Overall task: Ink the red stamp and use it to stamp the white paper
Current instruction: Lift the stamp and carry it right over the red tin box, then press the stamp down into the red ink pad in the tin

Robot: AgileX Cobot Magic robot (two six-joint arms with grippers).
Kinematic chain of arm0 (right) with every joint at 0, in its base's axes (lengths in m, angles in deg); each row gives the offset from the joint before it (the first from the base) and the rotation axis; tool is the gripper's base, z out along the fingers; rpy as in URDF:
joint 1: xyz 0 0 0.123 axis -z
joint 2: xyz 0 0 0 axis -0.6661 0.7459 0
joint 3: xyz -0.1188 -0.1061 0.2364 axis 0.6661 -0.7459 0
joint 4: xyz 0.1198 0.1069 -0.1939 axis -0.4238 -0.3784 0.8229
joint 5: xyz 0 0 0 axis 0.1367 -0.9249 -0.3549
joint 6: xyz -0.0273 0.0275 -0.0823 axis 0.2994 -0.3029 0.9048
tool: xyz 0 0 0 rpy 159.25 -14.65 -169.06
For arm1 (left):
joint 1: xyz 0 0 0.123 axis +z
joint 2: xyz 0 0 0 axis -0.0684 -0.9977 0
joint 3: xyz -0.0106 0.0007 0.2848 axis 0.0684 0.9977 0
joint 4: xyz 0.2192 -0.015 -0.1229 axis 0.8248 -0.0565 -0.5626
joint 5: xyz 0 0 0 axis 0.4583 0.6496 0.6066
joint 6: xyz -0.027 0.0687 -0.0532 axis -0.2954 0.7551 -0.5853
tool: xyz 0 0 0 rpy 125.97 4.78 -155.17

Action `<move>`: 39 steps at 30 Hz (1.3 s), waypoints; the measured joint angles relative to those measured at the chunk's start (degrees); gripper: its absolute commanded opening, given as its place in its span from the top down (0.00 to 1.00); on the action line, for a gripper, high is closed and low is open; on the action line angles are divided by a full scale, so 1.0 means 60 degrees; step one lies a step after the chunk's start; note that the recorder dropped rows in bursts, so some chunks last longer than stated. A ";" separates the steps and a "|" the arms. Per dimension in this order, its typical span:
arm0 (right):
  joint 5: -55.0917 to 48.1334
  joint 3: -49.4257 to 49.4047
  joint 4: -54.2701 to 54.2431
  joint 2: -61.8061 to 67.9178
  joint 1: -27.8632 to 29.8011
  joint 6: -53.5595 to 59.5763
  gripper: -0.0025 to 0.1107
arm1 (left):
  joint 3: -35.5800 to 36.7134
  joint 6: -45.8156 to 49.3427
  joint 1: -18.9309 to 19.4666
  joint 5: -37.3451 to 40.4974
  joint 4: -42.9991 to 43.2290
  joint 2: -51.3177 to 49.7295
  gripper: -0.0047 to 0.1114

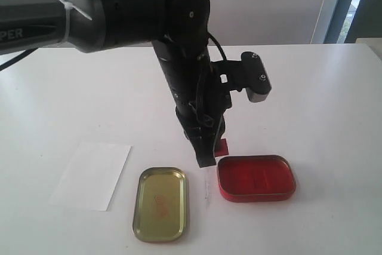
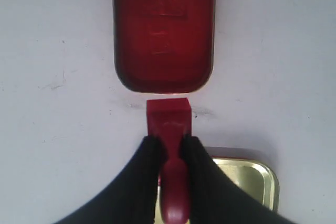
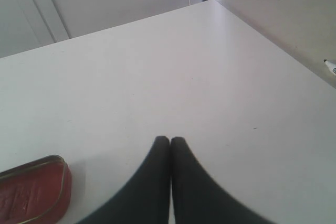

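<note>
My left gripper (image 2: 170,141) is shut on the red stamp (image 2: 168,116), its two black fingers clamping the stamp's handle. The stamp's square base points down beside the near end of the red ink tin (image 2: 164,30). In the exterior view the stamp (image 1: 222,146) shows just right of the gripper tip (image 1: 206,160), behind the far left corner of the ink tin (image 1: 255,177). The white paper (image 1: 92,175) lies flat at the front left, plain. My right gripper (image 3: 169,140) is shut with nothing in it, over bare table, and does not show in the exterior view.
A gold-coloured tin lid (image 1: 160,203) lies open-side up between paper and ink tin, a faint red mark inside; its corner (image 2: 252,179) shows under the left fingers. A corner of the ink tin (image 3: 32,192) appears in the right wrist view. A marker tip (image 3: 331,65) lies on the neighbouring table.
</note>
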 measured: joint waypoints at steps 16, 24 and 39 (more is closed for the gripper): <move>0.0000 0.0000 0.0000 0.0000 0.0000 0.0000 0.98 | -0.1738 0.0215 -0.0316 0.0436 -0.0425 -0.1440 0.96; 0.0000 0.0000 0.0000 0.0000 0.0000 0.0000 0.98 | -0.2790 0.0251 -0.0520 0.0793 -0.0425 -0.2173 0.96; 0.0000 0.0000 0.0000 0.0000 0.0000 0.0000 0.98 | -0.3926 0.0251 -0.0763 0.1579 -0.0168 -0.3246 0.96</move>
